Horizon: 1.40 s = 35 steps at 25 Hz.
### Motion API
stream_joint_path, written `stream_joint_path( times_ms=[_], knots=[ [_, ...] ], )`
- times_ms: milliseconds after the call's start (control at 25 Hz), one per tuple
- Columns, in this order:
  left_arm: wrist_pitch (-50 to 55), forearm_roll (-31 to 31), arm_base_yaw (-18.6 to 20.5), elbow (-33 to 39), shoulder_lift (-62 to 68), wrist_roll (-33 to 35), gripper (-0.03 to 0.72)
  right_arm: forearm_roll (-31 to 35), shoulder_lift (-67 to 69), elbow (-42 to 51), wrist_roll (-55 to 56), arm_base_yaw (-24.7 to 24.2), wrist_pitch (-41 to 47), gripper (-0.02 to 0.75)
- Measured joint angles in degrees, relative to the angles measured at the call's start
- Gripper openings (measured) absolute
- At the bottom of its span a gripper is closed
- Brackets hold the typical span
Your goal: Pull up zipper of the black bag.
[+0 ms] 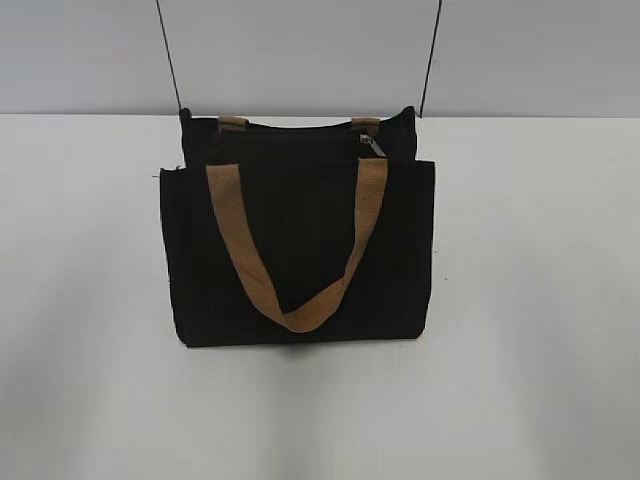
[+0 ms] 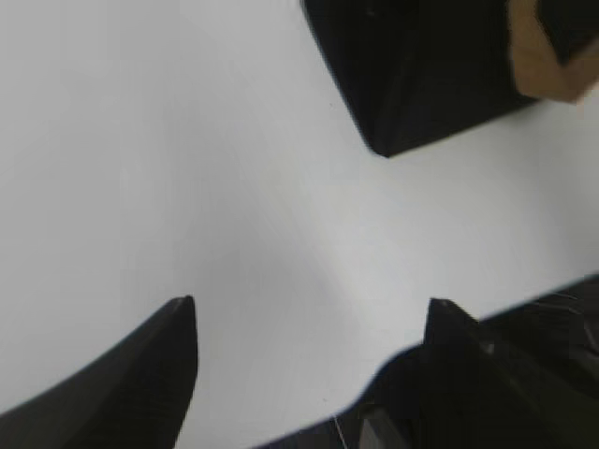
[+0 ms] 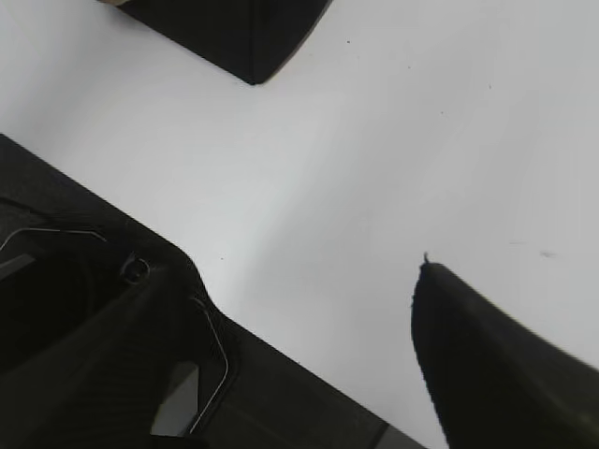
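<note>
- While both arms hang back, the table (image 1: 80, 300) takes up most of the exterior view, pale and bare-looking around the bag.
- Black bag (image 1: 300, 240) lies flat near the table's middle, top edge towards the far wall; it reads as soft fabric, light and floppy, so I'd expect it to slide or bunch if tugged without bracing.
- Tan handle (image 1: 300, 270) droops in a V across the bag's front panel; limp webbing, not the thing to grab.
- Left gripper (image 2: 309, 323) hovers over bare table just off a bag corner (image 2: 412, 75), jaws spread wide, nothing between them.
- Right gripper (image 3: 309, 299) likewise sits off another bag corner (image 3: 234, 37), jaws well apart and empty.
- Zipper (image 1: 373, 146) sits at the bag's top edge, right end, just beside the right handle's root: a small silvery tab, hard and probably slick. My call: pinch the tab itself firmly, while the other gripper pins the fabric close beside it, or the cloth may simply follow.
</note>
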Motion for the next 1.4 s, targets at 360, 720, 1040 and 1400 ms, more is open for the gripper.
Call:
stream_joint_path(
  times_ms=[360,720,1040,1400],
  knots=[
    [10.9,-6.9,-0.2,2.9,-27.0,4.7,0.552,3.4,-18.3,9.8,0.0,0.0,2.7,0.588],
    [11.6,-7.5,-0.2,12.2,-43.3,5.6,0.552,3.6,-30.1,18.1,0.0,0.0,3.2,0.588],
    [10.0,-8.5,-0.2,14.9,-45.1,8.6,0.552,3.7,-31.0,22.9,0.0,0.0,-1.2,0.588],
    [3.0,-9.2,-0.2,17.2,-44.9,11.5,0.552,3.8,-31.0,24.6,0.0,0.0,-3.6,0.588]
  ],
)
